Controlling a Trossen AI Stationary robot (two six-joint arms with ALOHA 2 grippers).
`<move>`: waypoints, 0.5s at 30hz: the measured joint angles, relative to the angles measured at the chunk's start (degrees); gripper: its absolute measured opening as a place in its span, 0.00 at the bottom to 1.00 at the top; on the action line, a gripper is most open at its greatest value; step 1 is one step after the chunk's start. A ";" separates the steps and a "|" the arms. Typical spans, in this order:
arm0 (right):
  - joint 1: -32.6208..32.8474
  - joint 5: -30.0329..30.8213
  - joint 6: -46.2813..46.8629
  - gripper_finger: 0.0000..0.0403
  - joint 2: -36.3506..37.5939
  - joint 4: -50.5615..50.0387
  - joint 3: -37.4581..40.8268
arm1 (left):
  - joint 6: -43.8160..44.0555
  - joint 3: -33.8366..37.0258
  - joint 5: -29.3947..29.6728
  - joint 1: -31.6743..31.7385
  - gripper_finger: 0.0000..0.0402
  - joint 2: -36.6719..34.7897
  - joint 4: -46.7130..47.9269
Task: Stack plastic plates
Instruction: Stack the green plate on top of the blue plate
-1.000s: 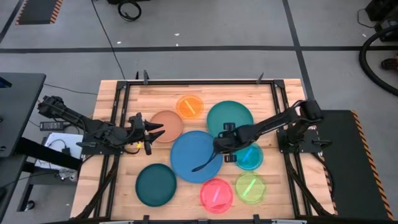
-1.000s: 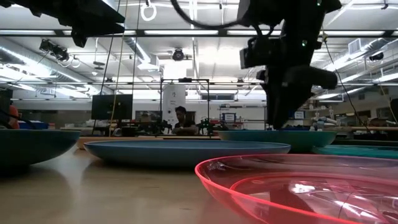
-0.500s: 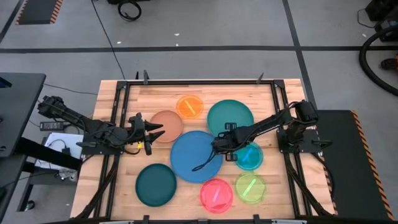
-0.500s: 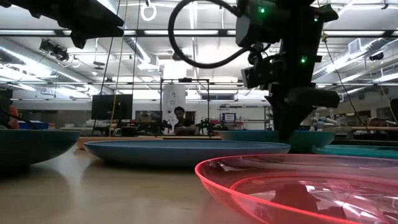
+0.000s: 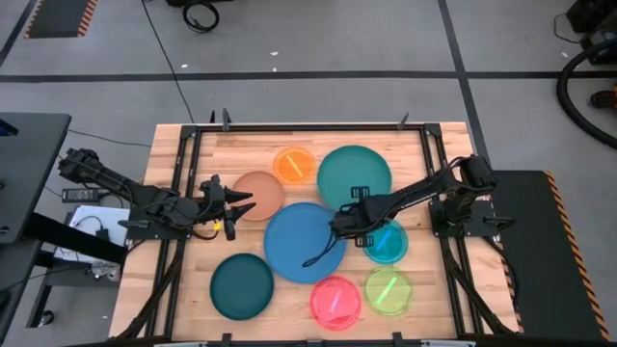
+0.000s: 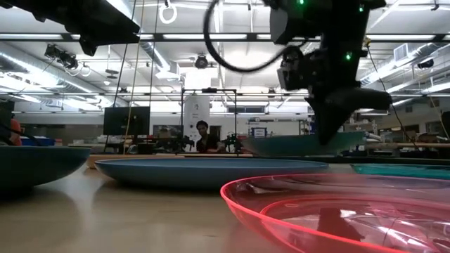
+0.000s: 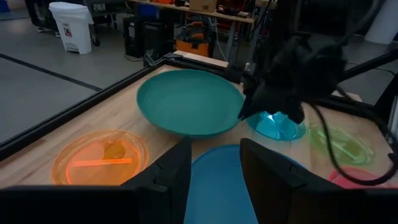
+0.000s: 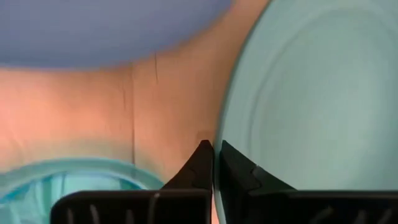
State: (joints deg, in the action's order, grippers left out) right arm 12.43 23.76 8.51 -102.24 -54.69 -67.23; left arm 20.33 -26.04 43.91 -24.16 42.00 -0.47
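1. Toward the far right of the wooden table (image 5: 246,145), the large teal-green plate (image 5: 354,175) is held by its near rim in the right gripper (image 5: 347,217), whose fingers are pinched on the thin edge. The low view shows this plate (image 6: 302,144) lifted off the boards and tilted, with open air beneath it.
2. At the table's centre, the large blue plate (image 5: 305,241) lies flat; its right edge runs close under the right gripper. It is opaque and smooth, with a shallow raised rim.
3. Beside the gripper on the near right, the small cyan plate (image 5: 387,241) is translucent and partly covered by the arm.
4. Along the front edge sit the dark-teal plate (image 5: 241,284), the pink plate (image 5: 335,300) and the lime plate (image 5: 388,289). The pink and lime ones are translucent and lie just beside each other; the dark-teal one is opaque and stands apart from them, close to the blue plate's rim.
5. At the far side, the small orange plate (image 5: 294,165) is translucent, and the tan plate (image 5: 258,195) is opaque; their rims lie very close together.
6. At the left side, the left gripper (image 5: 243,203) hovers at the tan plate's left edge with its fingers parted and nothing between them.
7. A black metal frame (image 5: 308,126) bounds the table. Bare wood remains open at the far left corner and along the near left side.
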 joint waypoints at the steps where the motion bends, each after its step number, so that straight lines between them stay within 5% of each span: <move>1: 0.52 0.72 -0.80 0.04 0.00 -0.04 -0.70 | 0.01 0.00 -0.01 0.00 0.36 -0.01 -0.04; 7: 5.34 1.16 -10.32 0.05 0.02 1.26 -3.98 | -0.04 0.00 -0.01 0.00 0.36 0.00 0.02; 15: 10.40 -12.44 -24.36 0.05 -0.61 14.03 -5.10 | 0.21 0.00 0.01 1.37 0.36 0.00 -0.04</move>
State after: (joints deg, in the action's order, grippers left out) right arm 22.82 11.32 -15.86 -102.84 -40.67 -72.34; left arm 20.54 -26.04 43.92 -22.79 42.00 -0.51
